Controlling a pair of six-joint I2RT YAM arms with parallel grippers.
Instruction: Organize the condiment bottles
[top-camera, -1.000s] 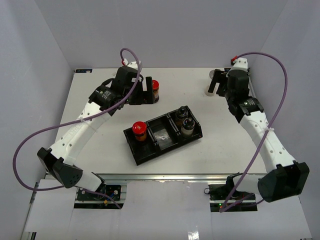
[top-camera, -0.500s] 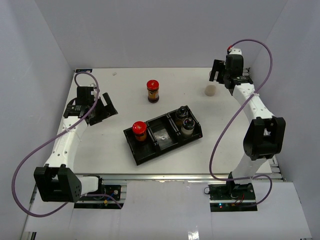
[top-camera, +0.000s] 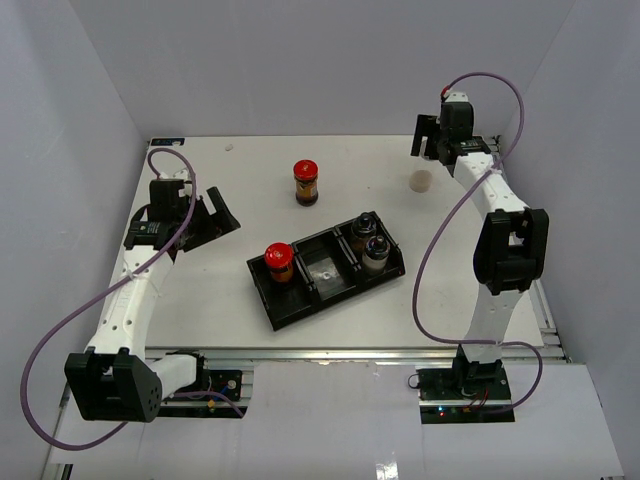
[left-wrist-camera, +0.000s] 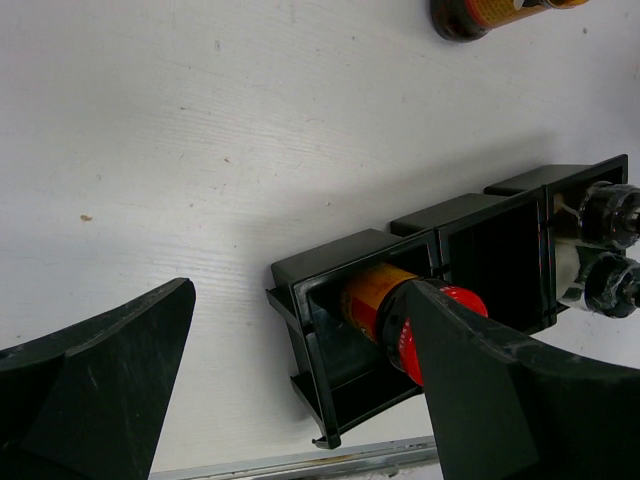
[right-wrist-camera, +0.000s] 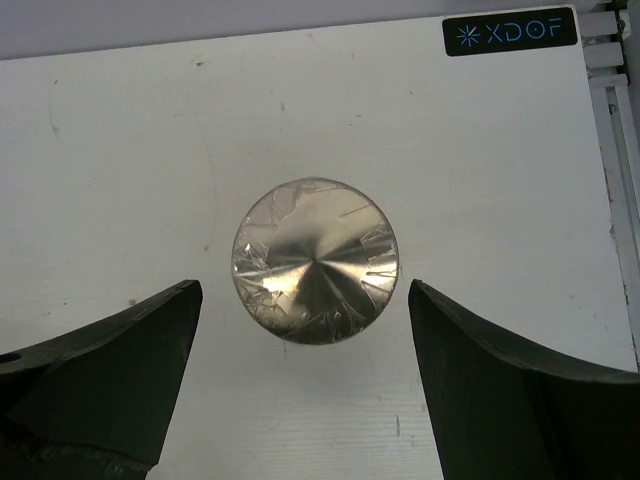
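Hovering open above silver jar (right-wrist-camera: 315, 258) near far right corner: right pincer (right-wrist-camera: 303, 300). Left pincer (top-camera: 208, 222) open (holding nothing) by left edge. Tray (top-camera: 310, 303) mid-surface holds red jar (top-camera: 279, 260), two shakers (top-camera: 370, 240); second red jar (top-camera: 306, 182) stands beyond.

Bright, even, diffuse illumination from above in all three views. Soft, faint shadows only, close under the tray (top-camera: 325, 270) and beside the free-standing red-lidded jar (top-camera: 306, 183) on the white table (top-camera: 220, 300). Radial glare and bright streaks across the silver lid (right-wrist-camera: 315, 260). Sharp in the top view; slightly soft on the near, dark fingers (left-wrist-camera: 100, 380) in both wrist views.
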